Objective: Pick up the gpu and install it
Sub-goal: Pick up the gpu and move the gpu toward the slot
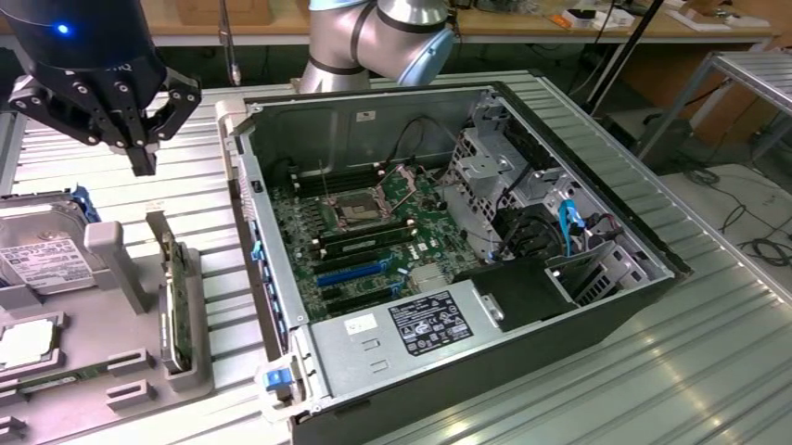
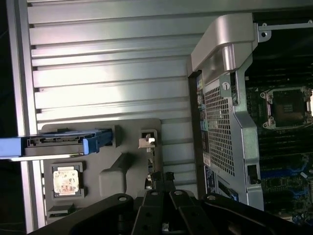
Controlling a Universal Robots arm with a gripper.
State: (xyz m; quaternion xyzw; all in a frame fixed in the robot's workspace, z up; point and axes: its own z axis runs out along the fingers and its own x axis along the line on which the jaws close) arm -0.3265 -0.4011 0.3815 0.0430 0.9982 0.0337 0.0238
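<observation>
**While the claw (image 1: pixel 143 165) hangs shut, the gpu (image 1: pixel 174 306) stands below it**

Its fingers are pressed together and pinch nothing. The gpu stands on its thin edge in a grey holder (image 1: pixel 118 269) on the surface (image 1: pixel 693 371), just beside the computer case (image 1: pixel 359 116), on the exterior view's left. From the claw, it lies lower down and apart. Its long side runs from under the claw toward the camera. Seen edge-on, its flat face is hard to make out. Its bottom edge is hidden in the holder.
</observation>
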